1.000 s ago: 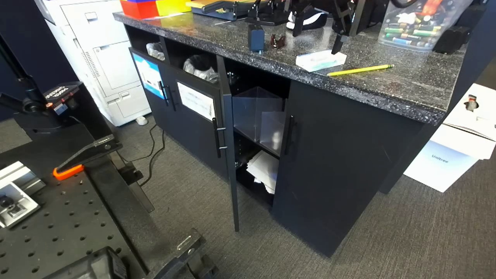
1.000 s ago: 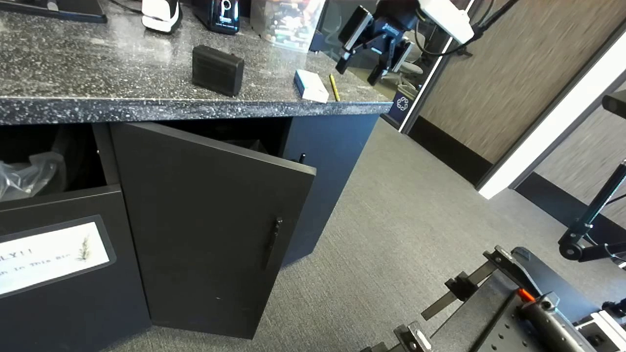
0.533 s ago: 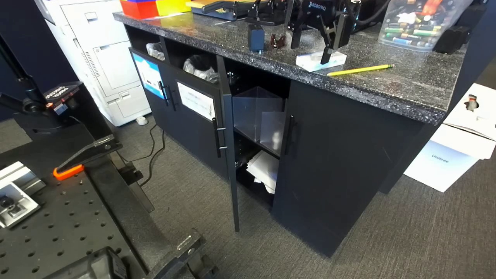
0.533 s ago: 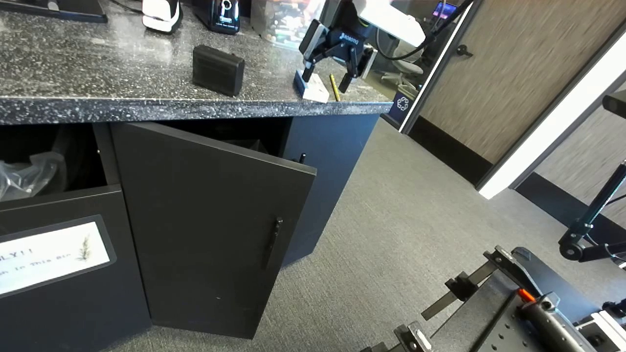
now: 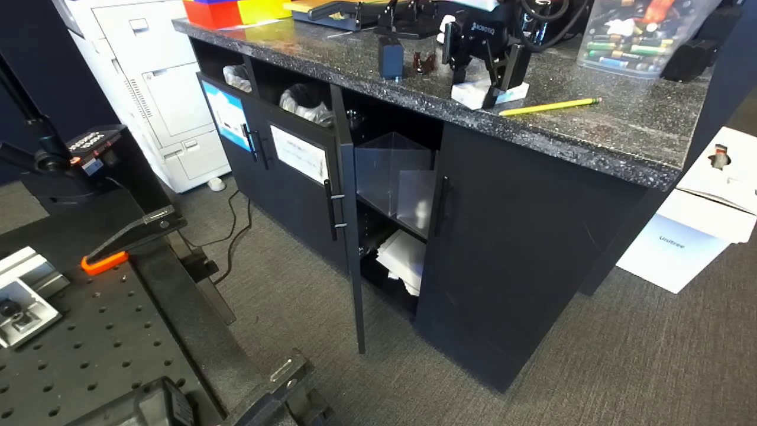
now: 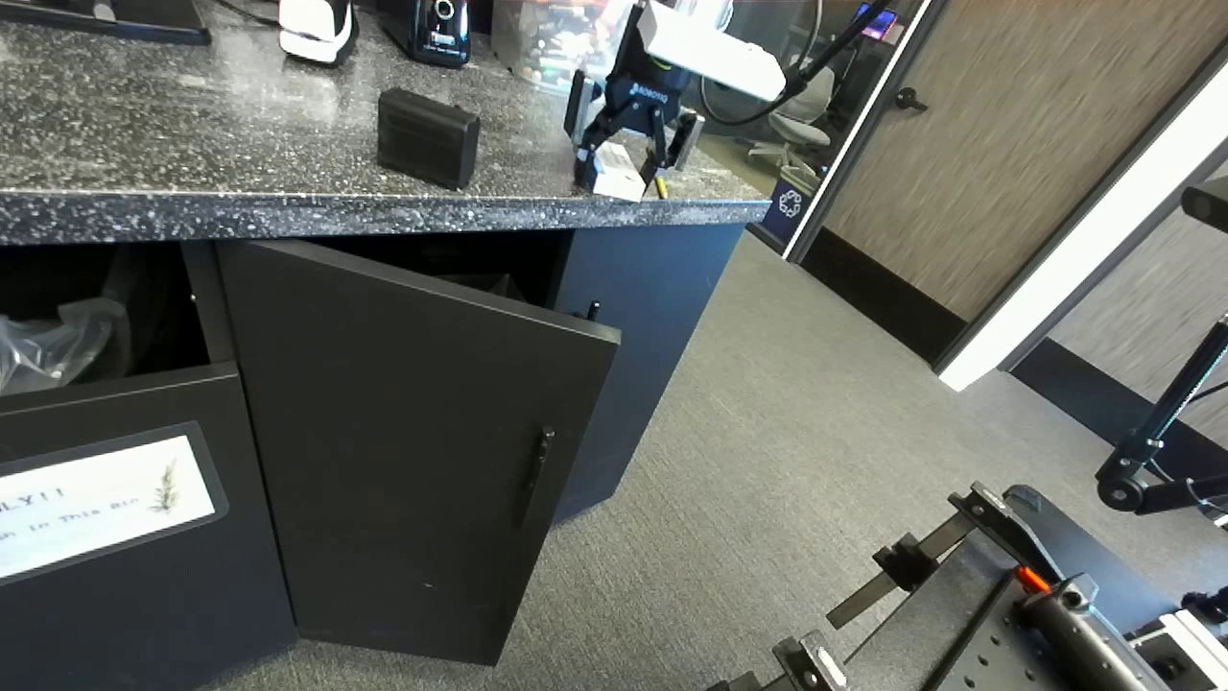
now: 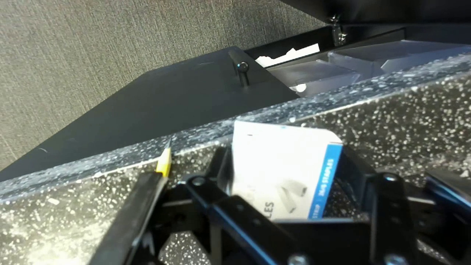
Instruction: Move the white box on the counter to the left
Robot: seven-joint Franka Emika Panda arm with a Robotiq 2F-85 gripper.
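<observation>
Near the front edge of the bench point(image 5: 639, 130), the white box point(image 7: 278, 163), printed with the word STAPLES, lies between the fingers point(image 5: 490, 96); whether they are gripping it, I cannot tell. Just beside the box lies a yellow pencil point(image 5: 550, 107); well apart stands a black block point(image 6: 427, 137).

Bright light, glare on the counter point(image 6: 312, 104), deep shadow in the cupboard point(image 5: 508, 236).
In an exterior view the tub point(image 6: 561, 56) washes out; in an exterior view the print on a sign point(image 5: 300, 155) is too soft to read. In the wrist view glare whitens the lower left, and the box point(image 7: 279, 158) is slightly soft, its blue-side lettering legible.
</observation>
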